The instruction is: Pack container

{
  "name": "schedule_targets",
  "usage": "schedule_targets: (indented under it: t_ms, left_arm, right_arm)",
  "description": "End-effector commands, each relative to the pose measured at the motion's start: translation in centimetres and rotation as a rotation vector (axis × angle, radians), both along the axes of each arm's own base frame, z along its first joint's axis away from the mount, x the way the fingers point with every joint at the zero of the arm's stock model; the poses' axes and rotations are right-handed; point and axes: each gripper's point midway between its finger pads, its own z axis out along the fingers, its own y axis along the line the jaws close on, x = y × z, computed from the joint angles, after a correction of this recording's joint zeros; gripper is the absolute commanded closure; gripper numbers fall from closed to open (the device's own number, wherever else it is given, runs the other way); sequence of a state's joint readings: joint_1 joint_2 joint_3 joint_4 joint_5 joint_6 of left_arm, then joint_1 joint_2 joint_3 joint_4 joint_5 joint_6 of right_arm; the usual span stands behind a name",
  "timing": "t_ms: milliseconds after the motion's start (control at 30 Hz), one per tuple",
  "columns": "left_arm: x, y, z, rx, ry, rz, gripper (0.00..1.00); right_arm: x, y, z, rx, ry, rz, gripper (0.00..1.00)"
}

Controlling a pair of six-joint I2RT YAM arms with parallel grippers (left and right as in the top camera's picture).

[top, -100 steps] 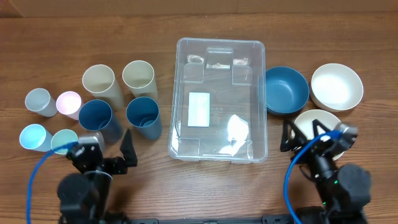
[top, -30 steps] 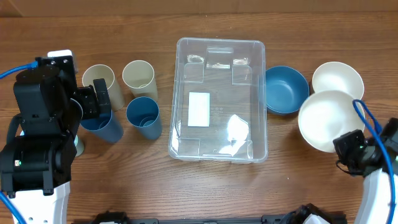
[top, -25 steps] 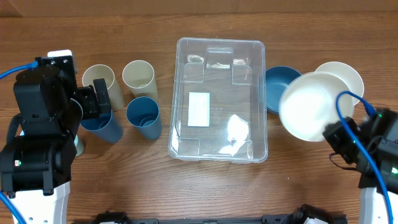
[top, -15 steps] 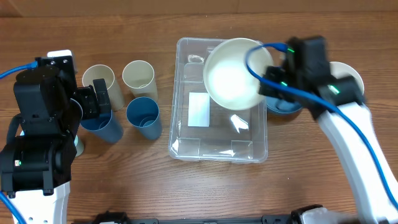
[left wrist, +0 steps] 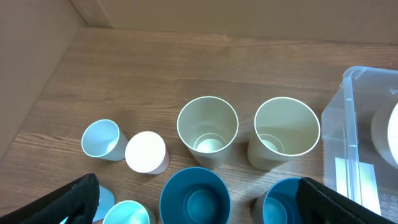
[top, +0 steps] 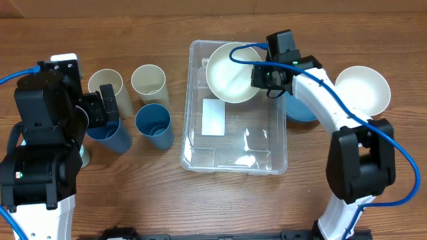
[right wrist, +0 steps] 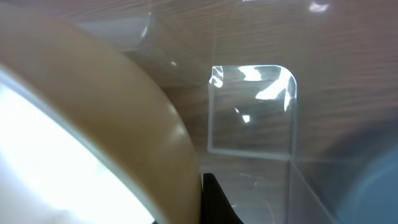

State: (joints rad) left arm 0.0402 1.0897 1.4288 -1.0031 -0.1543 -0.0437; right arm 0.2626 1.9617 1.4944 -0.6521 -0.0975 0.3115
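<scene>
The container (top: 233, 143) is a clear rectangular bin in the middle of the table, with a white label on its bottom. My right gripper (top: 261, 75) is shut on the rim of a cream bowl (top: 230, 72), held tilted over the container's far end. In the right wrist view the bowl (right wrist: 93, 124) fills the left, one black finger (right wrist: 217, 202) presses its rim, and the container's clear wall (right wrist: 252, 112) lies behind. My left gripper (left wrist: 199, 202) hangs open above a dark blue cup (left wrist: 194, 196), holding nothing. The container's corner (left wrist: 360, 124) shows at that view's right edge.
Left of the container stand two cream cups (top: 148, 80) (top: 107, 83) and two dark blue cups (top: 153, 123) (top: 107, 133). Smaller pale cups (left wrist: 101, 138) (left wrist: 146, 151) stand farther left. A blue bowl (top: 303, 110) and another cream bowl (top: 363, 90) sit to the right.
My right arm has carried the cream bowl from the table's right side leftward, over the blue bowl, to the container's far end. The left arm has risen and shifted a little sideways, still open.
</scene>
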Motion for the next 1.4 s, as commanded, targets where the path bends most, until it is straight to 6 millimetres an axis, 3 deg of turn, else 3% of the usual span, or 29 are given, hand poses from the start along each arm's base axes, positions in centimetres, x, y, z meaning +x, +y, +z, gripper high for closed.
schedule_targets:
  t_ms: [0, 67, 100, 367, 467, 600, 667, 700, 733, 800, 867, 933, 1000, 1167, 1233, 1367]
  left_arm:
    - [0.1, 0.3, 0.6, 0.021, -0.012, -0.003, 0.00]
    - [0.1, 0.3, 0.6, 0.021, -0.011, -0.003, 0.00]
    - [0.1, 0.3, 0.6, 0.021, -0.012, -0.003, 0.00]
    - [0.1, 0.3, 0.6, 0.021, -0.011, -0.003, 0.00]
    - [0.1, 0.3, 0.6, 0.021, -0.011, -0.003, 0.00]
    - [0.1, 0.3, 0.6, 0.021, -0.011, -0.003, 0.00]
    - [0.1, 0.3, 0.6, 0.021, -0.011, -0.003, 0.00]
    - [0.1, 0.3, 0.6, 0.021, -0.011, -0.003, 0.00]
    - [0.1, 0.3, 0.6, 0.021, -0.011, -0.003, 0.00]
    - [0.1, 0.3, 0.6, 0.021, -0.011, -0.003, 0.00]
    - [0.1, 0.3, 0.6, 0.021, -0.011, -0.003, 0.00]
    - [0.1, 0.3, 0.6, 0.021, -0.012, -0.003, 0.00]
    - [0.1, 0.3, 0.6, 0.021, -0.011, -0.003, 0.00]
    - [0.1, 0.3, 0.6, 0.021, -0.011, -0.003, 0.00]
    - [0.1, 0.3, 0.6, 0.021, -0.011, -0.003, 0.00]
    - [0.1, 0.3, 0.6, 0.021, -0.011, -0.003, 0.00]
  right_arm:
    - [1.3, 1.1, 1.6, 0.049, -0.053, 0.024, 0.91]
    - [1.2, 1.6, 1.8, 0.074, -0.053, 0.039, 0.79]
    - [1.1, 1.9, 1.8, 0.087, -0.049, 0.047, 0.78]
    - [0.2, 1.7, 1.3, 0.079, -0.006, 0.047, 0.82]
    - [0.2, 1.7, 2.2, 0.074, -0.029, 0.066, 0.65]
    - [0.3, 1.7, 7.8, 0.094, -0.138, 0.076, 0.63]
    - [-0.1, 1.0, 13.3, 0.111, -0.225, 0.067, 0.59]
    - [-0.4, 0.4, 15.1, 0.112, -0.252, 0.054, 0.54]
    - [-1.0, -1.2, 17.7, 0.108, -0.288, 0.020, 0.50]
    - [-1.7, -4.5, 19.9, 0.101, -0.318, -0.067, 0.45]
    - [-2.2, -9.0, 20.7, 0.098, -0.312, -0.190, 0.44]
    - [-2.8, -14.6, 20.0, 0.095, -0.264, -0.346, 0.43]
    - [-3.9, -20.9, 18.1, 0.092, -0.189, -0.524, 0.43]
    - [-7.5, -32.5, 12.3, 0.118, -0.011, -0.878, 0.45]
    - [-8.4, -35.4, 9.4, 0.128, 0.061, -0.953, 0.47]
    - [-8.4, -37.8, 4.0, 0.153, 0.170, -1.026, 0.47]
